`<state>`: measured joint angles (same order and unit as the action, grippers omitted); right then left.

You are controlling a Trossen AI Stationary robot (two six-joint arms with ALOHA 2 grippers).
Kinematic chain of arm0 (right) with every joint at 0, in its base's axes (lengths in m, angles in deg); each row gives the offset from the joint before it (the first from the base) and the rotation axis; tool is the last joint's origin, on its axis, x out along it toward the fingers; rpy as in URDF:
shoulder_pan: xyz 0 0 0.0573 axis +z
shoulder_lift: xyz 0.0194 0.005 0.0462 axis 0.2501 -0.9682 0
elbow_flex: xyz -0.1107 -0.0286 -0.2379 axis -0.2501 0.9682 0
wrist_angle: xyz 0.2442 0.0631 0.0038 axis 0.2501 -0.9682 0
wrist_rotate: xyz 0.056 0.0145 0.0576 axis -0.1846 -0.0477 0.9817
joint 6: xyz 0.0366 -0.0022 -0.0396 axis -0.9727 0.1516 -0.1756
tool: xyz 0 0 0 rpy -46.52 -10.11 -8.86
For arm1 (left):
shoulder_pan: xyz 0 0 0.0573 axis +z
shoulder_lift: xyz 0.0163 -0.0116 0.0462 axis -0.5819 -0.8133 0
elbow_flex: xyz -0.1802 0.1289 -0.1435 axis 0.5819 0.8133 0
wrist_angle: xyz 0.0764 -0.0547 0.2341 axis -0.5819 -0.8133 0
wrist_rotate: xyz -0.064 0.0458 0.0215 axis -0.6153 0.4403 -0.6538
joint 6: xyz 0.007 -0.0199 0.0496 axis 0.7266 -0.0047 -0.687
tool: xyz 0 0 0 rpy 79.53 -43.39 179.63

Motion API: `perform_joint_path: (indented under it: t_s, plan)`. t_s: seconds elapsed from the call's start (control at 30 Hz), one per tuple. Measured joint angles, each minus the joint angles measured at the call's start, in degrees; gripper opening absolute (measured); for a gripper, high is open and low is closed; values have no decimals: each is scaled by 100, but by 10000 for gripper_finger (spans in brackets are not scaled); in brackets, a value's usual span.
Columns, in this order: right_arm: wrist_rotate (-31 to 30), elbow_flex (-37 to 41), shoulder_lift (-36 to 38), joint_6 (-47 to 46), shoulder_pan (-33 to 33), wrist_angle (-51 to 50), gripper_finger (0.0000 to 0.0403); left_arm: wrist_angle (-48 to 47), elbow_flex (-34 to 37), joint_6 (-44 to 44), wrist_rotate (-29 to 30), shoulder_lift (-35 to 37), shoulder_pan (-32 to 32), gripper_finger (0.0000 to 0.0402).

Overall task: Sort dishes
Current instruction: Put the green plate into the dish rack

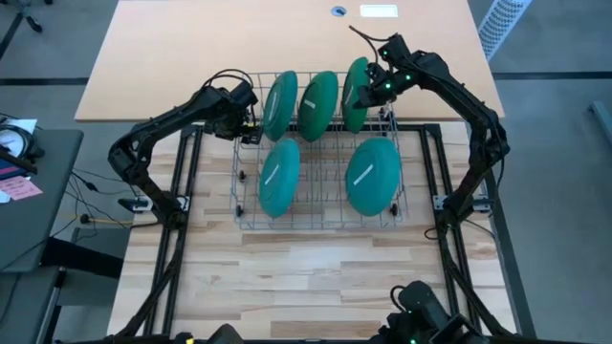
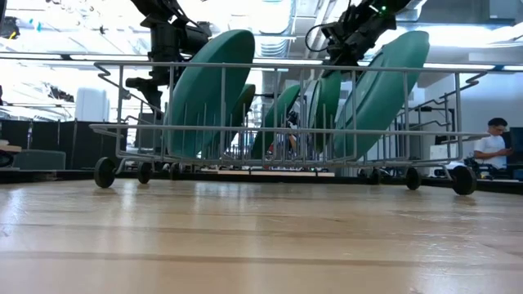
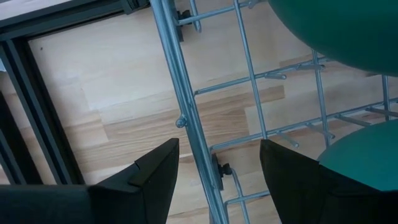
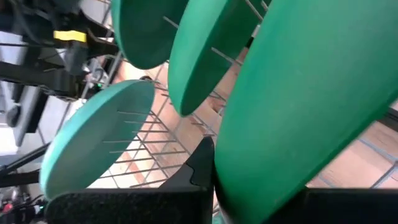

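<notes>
Right gripper [image 1: 366,93] is at the rack's far right corner, fingers pinched narrow on the rim of the dark green plate [image 1: 356,93] in the last slot of the back row. From my right wrist view that plate [image 4: 298,112] fills the picture, edge sitting between my fingers [image 4: 202,165]. The plate stands tilted in the tines.

Left gripper [image 1: 251,122] is at the rack's far left corner, jaws about half open, holding nothing. The left wrist view shows the rack's rim wire [image 3: 186,118] running up between my two fingers [image 3: 155,177], not touching either.

The wire rack [image 1: 239,186] sits mid-table on the light wood table [image 1: 287,277]. It holds five plates, all on edge. Back row: teal plate [image 1: 279,103], dark green plate [image 1: 318,103], then the one I'm gripping. Front row: teal plate [image 1: 279,177] on the left, larger teal plate [image 1: 373,175] on the right, with a gap between them.

Low view: a person [image 2: 493,147] sits in the room behind, well clear of the table.
</notes>
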<state>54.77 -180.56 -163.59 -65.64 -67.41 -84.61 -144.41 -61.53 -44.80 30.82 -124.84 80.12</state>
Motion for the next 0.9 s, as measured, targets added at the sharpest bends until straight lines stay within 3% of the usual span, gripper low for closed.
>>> perform_joint_path:
  t_s: [0.9]
  plan:
    - [-487,2,-134,-632,60,-45,40,19,0,-138,23,-1,1,219]
